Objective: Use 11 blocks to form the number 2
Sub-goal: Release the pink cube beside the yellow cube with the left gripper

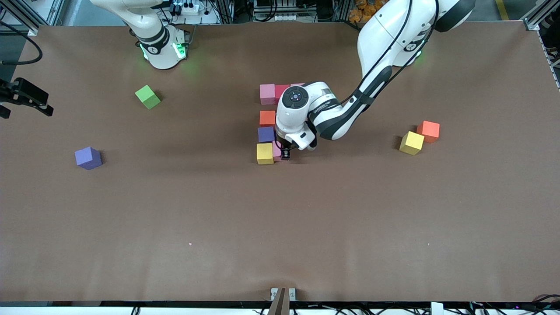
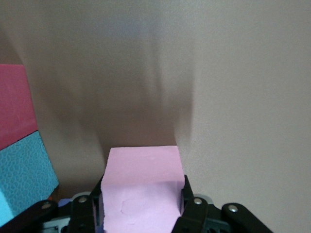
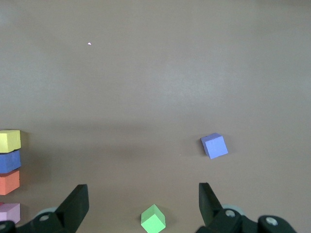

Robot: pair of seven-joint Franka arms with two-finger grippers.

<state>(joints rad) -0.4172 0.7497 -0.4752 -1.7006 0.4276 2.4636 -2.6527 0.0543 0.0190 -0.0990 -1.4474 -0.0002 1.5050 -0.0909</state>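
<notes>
Left hand (image 2: 141,213) clamps a pink block (image 2: 142,191) beside the yellow block (image 1: 264,153).

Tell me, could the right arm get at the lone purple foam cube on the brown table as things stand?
Probably yes. The right gripper is open and holds nothing, and the purple foam cube sits alone at that arm's end of the table, with only the lime-green cube anywhere near and well apart.

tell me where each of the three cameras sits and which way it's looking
Front view: high across the table, facing both arms' bases; left gripper low by the yellow block.
Left wrist view: looks down past its fingers at the held pink block.
Right wrist view: over the table, open fingers showing; shares the green cube with the front view.
</notes>
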